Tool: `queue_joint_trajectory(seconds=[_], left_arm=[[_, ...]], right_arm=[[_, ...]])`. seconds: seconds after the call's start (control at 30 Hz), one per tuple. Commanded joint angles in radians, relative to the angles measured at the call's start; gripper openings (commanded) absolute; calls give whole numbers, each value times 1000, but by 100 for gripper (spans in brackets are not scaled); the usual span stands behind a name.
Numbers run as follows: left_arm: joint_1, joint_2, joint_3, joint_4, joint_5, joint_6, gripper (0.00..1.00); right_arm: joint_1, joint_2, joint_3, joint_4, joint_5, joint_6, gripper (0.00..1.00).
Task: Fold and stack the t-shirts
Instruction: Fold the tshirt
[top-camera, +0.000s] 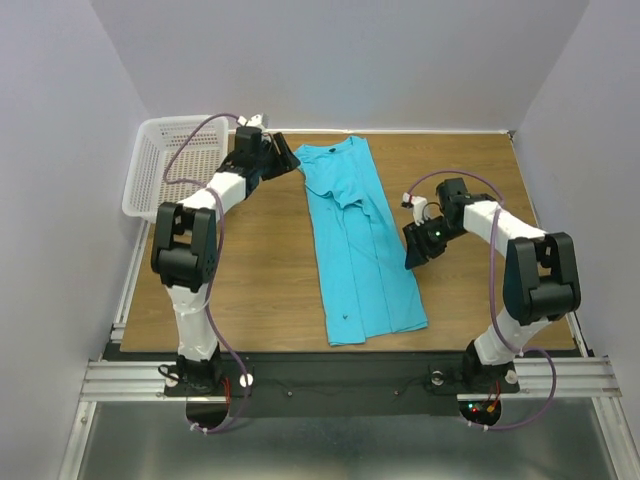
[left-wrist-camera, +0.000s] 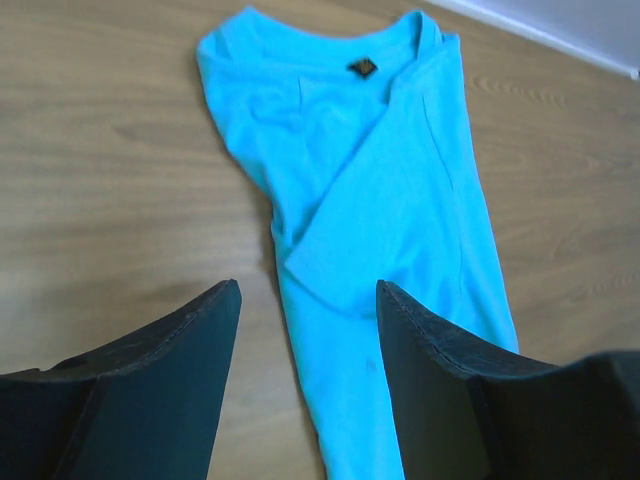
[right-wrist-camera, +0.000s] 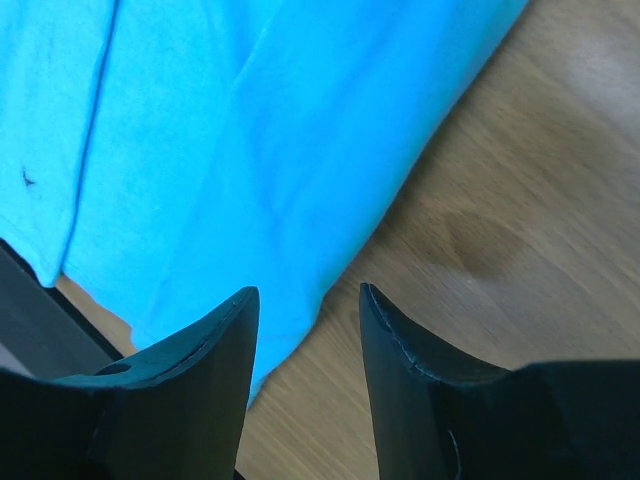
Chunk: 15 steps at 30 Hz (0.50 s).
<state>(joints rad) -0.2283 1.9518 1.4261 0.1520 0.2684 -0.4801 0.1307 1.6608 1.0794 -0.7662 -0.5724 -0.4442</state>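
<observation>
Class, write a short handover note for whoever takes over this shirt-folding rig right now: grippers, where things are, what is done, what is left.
Left gripper: open, holding nothing, above the collar end of the t-shirt.
Right gripper: open, holding nothing, beside the shirt's right edge.
Things: the shirt lies flat on the table, collar far, hem near. The white basket is at the far left.
Done: sides folded in, making a long narrow strip.
Left: fold it crosswise, probably hem towards collar, then stack.
</observation>
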Motion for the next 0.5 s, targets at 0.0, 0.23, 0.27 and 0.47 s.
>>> queue_joint_trajectory(seconds=[0.0, 0.23, 0.27, 0.47], left_arm=[[12, 115, 161, 1, -46, -20, 67], [18, 321, 407, 12, 6, -78, 61], [18, 340, 427, 12, 8, -98, 61], [18, 447, 537, 3, -34, -150, 59]], right_arm=[[-5, 42, -4, 36, -64, 19, 51], [-6, 62, -36, 67, -67, 25, 51], [-5, 68, -36, 68, -69, 25, 51], [-5, 85, -33, 82, -78, 35, 51]])
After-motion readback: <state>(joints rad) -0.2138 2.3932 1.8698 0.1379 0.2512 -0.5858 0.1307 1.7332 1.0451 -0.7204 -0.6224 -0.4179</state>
